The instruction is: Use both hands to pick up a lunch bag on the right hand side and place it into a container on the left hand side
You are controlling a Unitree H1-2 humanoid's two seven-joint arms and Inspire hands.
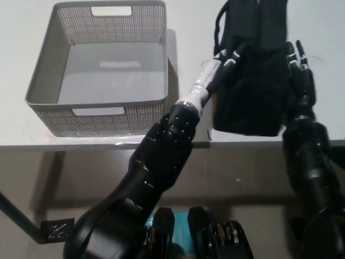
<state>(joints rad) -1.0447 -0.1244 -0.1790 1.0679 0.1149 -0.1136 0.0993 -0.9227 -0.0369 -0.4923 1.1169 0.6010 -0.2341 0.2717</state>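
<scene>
Lunch bag (250,81): you are bracing it between left hand (226,56) and right hand (299,73), fingers extended flat, for lifting toward container (97,102).

Black lunch bag (252,70) pressed between left hand (223,56) and right hand (298,67), grey container (97,110) at left

Left arm (161,162): bulky glossy black shell in rounded segments, small pale screw dots scattered along the casing. It narrows to a silver-white cylindrical forearm section with darker bands. Left hand (226,55): white with black detailing, mostly hard to make out against dark surroundings. Right arm (310,156): matte black throughout, segmented housings with rounded edges. Right hand (299,70): black, slender ribbed fingers (294,54), faint grey highlights at the segments.
</scene>
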